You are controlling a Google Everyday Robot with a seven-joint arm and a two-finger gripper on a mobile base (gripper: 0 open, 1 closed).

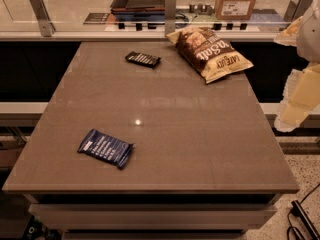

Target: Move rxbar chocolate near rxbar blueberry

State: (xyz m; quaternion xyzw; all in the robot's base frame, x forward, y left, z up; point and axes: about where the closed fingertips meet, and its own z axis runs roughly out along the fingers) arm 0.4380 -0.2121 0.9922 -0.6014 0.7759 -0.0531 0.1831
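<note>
Your rxbar chocolate [143, 59], a small flat black wrapper with white lettering, lies far on the grey-brown table [200, 134], just left of the crumpled brown-and-yellow chip bag [210, 51]. Your rxbar blueberry [105, 148], a flat dark blue wrapper with a pale patch, lies near-left, well apart from it. Your pale gripper [296, 101] hangs past the table's right edge.

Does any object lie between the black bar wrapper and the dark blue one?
Nothing visible does. Only bare grey tabletop separates the small black rxbar chocolate wrapper, far side, from the dark blue rxbar blueberry wrapper, front left. The brown chip bag lies right of that path. The pale gripper hangs beyond the table's right edge.
</note>
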